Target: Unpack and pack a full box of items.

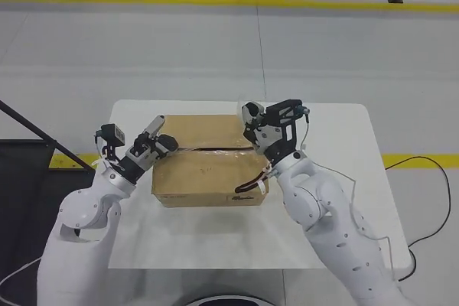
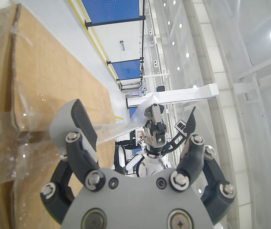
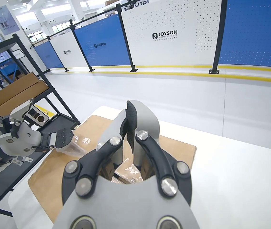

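Two pincers, two states. First the right pincer (image 3: pixel 130 110), pressed together and raised above the right rear part of the box (image 1: pixel 206 172), pinching a crumpled end of clear tape (image 2: pixel 116 129). From there, a peeled strand stretched back along the top toward the left pincer (image 2: pixel 135 107), spread wide at the left end of the box, one pad (image 2: pixel 84 122) touching the strand, the other clear of it, gripping nothing. Beneath both, the box flat on the white counter (image 1: pixel 336 191), roughly central, flaps down, centre seam (image 1: pixel 206 148) showing as a dark line. Key relation: seam and tape lying lengthwise from one pincer to the other, left to right across the robot, so any further pull best kept along that line and upward. Probably partway through stripping the seal, unpacking proper not yet begun. Right arm nearer the loose end; left arm nearer the part stuck at the box's left edge, well placed to steady the carton. Risk: tape tearing, or the box lifting with the pull.
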Action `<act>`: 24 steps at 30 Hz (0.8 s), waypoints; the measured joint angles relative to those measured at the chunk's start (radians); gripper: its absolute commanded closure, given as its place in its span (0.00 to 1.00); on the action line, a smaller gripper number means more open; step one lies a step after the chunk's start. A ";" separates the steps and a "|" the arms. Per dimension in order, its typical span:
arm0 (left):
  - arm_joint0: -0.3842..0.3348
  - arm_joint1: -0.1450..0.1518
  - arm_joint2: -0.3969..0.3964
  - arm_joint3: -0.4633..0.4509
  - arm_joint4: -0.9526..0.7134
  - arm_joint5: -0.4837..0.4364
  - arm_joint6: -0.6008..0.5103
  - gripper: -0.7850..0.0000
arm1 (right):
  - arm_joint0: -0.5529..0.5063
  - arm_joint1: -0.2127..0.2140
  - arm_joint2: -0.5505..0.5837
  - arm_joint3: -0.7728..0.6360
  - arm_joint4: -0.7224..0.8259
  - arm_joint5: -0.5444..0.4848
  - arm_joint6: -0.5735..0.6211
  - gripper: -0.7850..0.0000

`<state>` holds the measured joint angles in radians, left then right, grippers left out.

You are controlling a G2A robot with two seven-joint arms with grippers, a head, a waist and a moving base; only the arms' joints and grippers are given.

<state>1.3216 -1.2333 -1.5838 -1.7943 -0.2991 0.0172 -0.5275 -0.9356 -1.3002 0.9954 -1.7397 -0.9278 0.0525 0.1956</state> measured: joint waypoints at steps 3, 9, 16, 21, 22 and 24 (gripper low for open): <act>-0.003 0.001 0.009 -0.001 0.009 0.005 -0.002 0.00 | 0.001 -0.004 0.003 0.014 0.011 -0.008 -0.010 1.00; -0.010 0.003 0.028 0.002 0.020 0.013 0.000 0.00 | 0.001 -0.011 0.008 0.040 0.018 -0.022 -0.025 1.00; -0.028 0.004 0.053 0.013 0.029 0.022 0.010 0.00 | -0.012 -0.016 0.022 0.047 0.028 -0.032 -0.002 1.00; -0.045 0.004 0.073 0.022 0.037 0.030 0.015 0.00 | -0.039 -0.016 0.041 0.043 0.031 -0.045 -0.009 1.00; -0.048 0.004 0.077 0.025 0.039 0.032 0.015 0.00 | -0.042 -0.016 0.044 0.044 0.031 -0.046 -0.010 1.00; -0.055 0.004 0.087 0.032 0.042 0.037 0.018 0.00 | -0.048 -0.016 0.050 0.047 0.031 -0.050 -0.011 1.00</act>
<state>1.2664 -1.2297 -1.4972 -1.7626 -0.2571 0.0546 -0.5099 -0.9832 -1.3165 1.0459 -1.6926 -0.8970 0.0025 0.1845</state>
